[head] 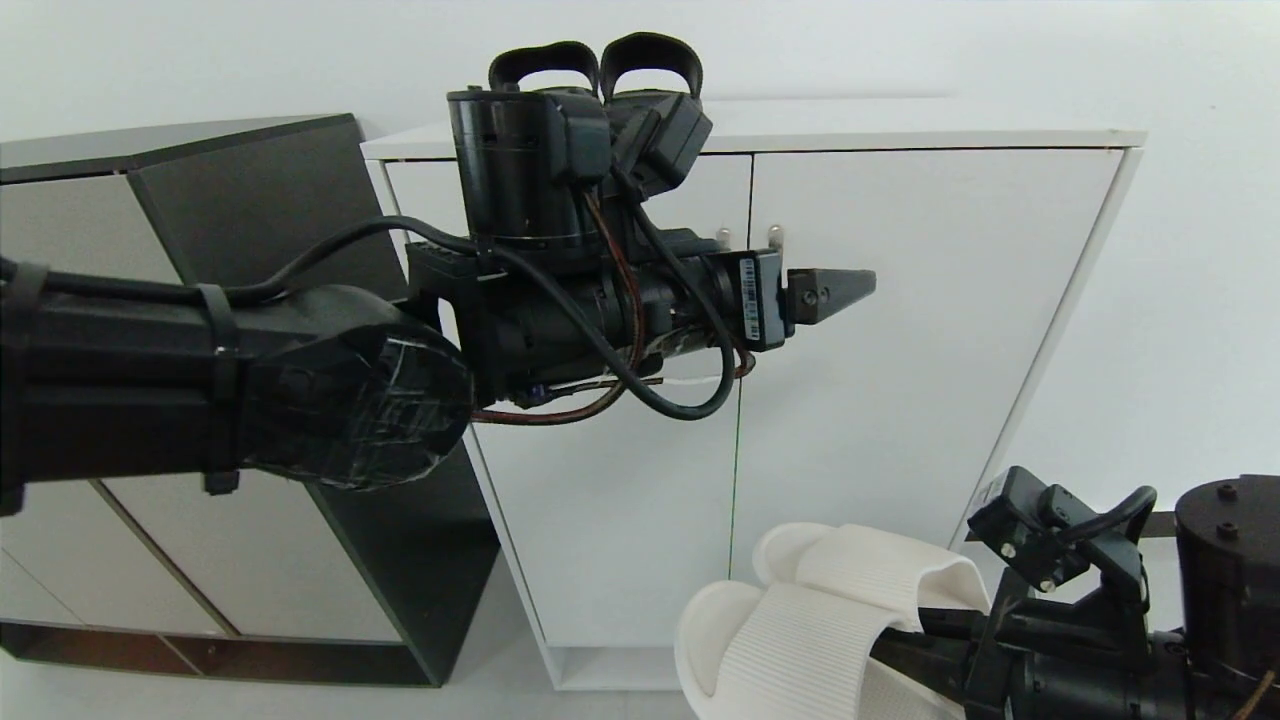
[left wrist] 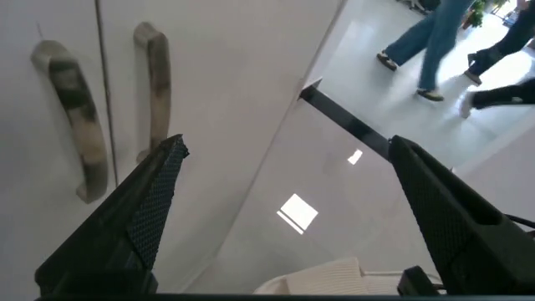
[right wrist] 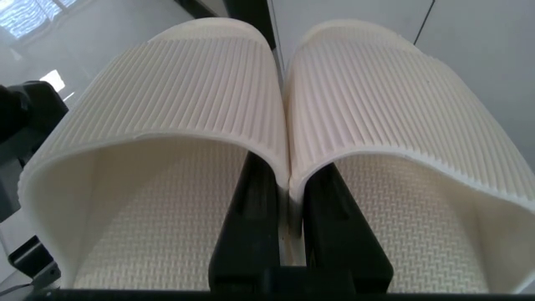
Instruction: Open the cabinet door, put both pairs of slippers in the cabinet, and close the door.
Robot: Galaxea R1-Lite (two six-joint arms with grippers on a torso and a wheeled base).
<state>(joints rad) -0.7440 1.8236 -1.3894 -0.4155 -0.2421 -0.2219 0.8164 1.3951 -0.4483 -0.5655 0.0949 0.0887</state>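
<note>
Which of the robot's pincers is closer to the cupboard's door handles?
Left. The left pincer is open right beside the handles. The right pincer is far below them, holding white slippers.

white slippers before closed cabinet

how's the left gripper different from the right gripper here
The left gripper is open with nothing between its jaws; the right gripper is shut on the white slippers, pinching their inner sides together. The left gripper is raised in front of the door handles of the white cabinet; the right gripper sits lower, off to the right. Both are black.
</note>
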